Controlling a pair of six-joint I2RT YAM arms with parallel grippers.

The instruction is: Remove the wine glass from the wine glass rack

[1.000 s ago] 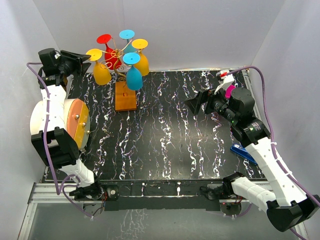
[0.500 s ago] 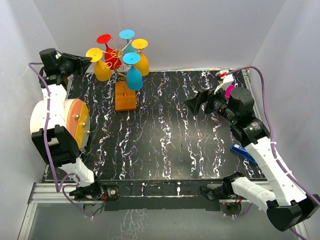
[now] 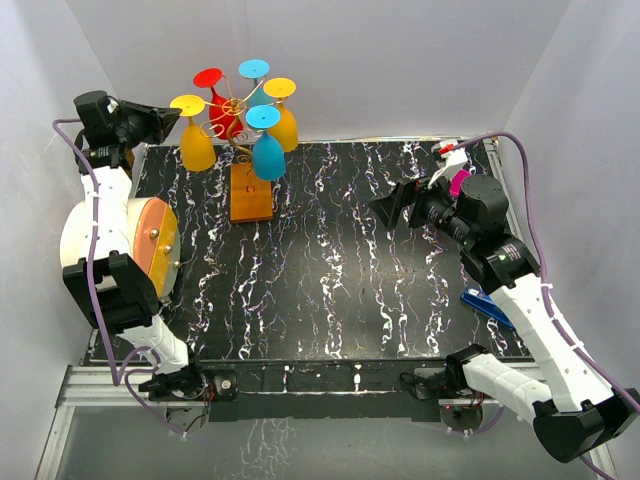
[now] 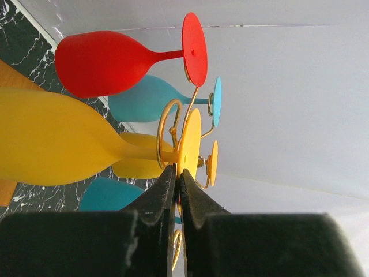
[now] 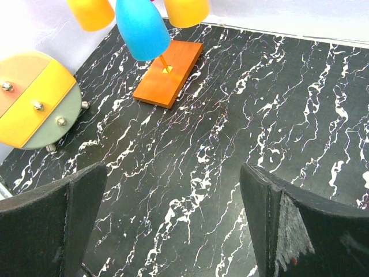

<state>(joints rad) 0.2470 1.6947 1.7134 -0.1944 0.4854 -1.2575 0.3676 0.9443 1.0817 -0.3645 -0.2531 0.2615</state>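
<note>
At the far left corner of the table (image 3: pixel 330 270), the left tool (image 4: pixel 178 179) was clamped on the foot rim of the yellow wine glass (image 3: pixel 197 148), its fingers nearly together. The glass hung bowl down, its stem inside a gold curl of the wine glass rack (image 3: pixel 250 195), whose wooden base stood near the far edge, left of the middle. Toward the right edge, the right tool (image 3: pixel 393 207) hovered above the table with its fingers wide apart.

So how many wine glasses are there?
5, around the gold rack: left yellow glass, in the left gripper; red glass; pale blue glass at the back; right yellow glass; blue glass in front. More may hide behind them.
</note>
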